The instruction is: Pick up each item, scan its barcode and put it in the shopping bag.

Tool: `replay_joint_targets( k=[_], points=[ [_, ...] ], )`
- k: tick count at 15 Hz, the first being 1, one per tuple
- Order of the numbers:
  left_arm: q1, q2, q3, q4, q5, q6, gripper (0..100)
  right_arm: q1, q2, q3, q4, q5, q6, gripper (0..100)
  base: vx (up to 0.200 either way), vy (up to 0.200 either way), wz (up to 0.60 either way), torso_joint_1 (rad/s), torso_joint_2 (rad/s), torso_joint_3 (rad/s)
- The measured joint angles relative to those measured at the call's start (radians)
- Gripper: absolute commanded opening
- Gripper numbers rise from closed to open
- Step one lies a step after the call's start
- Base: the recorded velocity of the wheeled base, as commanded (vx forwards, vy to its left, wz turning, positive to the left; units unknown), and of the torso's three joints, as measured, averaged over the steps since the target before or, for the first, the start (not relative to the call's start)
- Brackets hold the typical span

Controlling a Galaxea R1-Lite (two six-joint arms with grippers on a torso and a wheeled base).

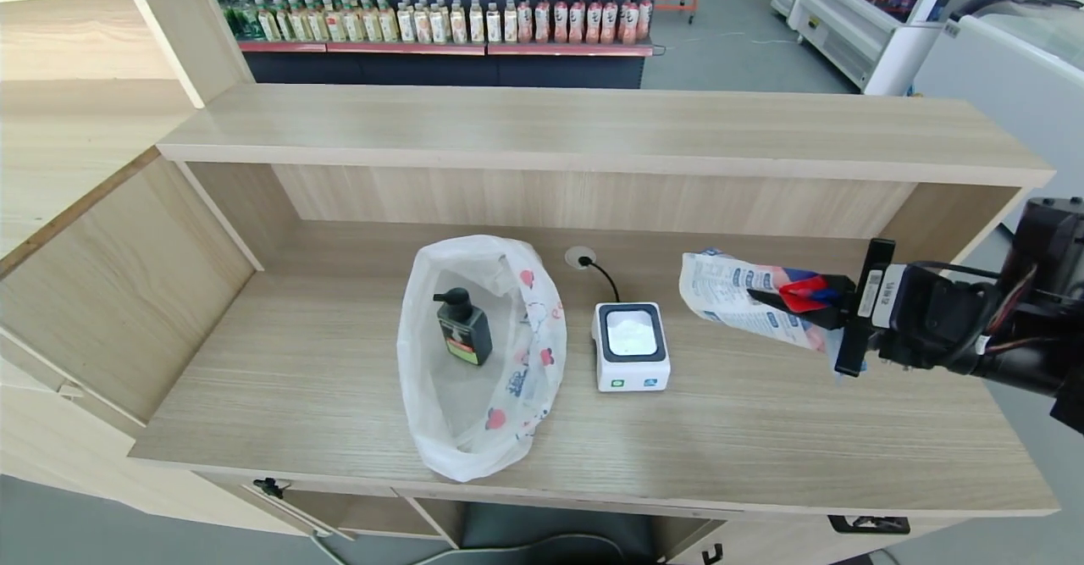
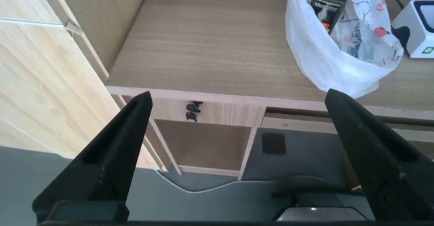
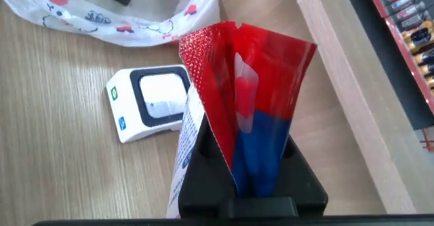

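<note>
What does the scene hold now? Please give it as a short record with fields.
bag: white, open, lying on the counter
bottle: dark, with pump, inside the bag
scanner: white, on the counter, right of the bag
right tool: shut on a packet, held over the counter, right of the scanner
left tool: open, empty, raised before the counter's front edge
</note>
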Motion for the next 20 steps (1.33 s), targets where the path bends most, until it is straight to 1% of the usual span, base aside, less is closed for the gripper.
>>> replay_joint_targets(
  k=[3,6,10,13,17,20],
  points=[
    [0.001,0.0,0.0,0.0,-0.001,0.0,100,-0.023,0.032,0.016,0.001,0.016,-0.008,0,0.0,0.0,0.0,0.0,0.0,0.0],
    [0.001,0.0,0.0,0.0,0.0,0.0,100,-0.018,0.087,0.018,-0.011,0.068,-0.013,0,0.0,0.0,0.0,0.0,0.0,0.0],
    [0.0,0.0,0.0,0.0,0.0,0.0,100,-0.018,0.18,0.009,-0.144,0.107,-0.015,0,0.0,0.0,0.0,0.0,0.0,0.0],
    [0.0,0.0,0.0,0.0,0.0,0.0,100,-0.004,0.247,-0.039,-0.189,0.148,-0.029,0,0.0,0.0,0.0,0.0,0.0,0.0],
    [0.0,0.0,0.0,0.0,0.0,0.0,100,0.037,0.322,-0.094,-0.193,0.203,-0.06,0,0.0,0.0,0.0,0.0,0.0,0.0],
    [0.0,0.0,0.0,0.0,0.0,-0.001,100,0.042,0.354,-0.117,-0.193,0.223,-0.062,0,0.0,0.0,0.0,0.0,0.0,0.0]
  ],
)
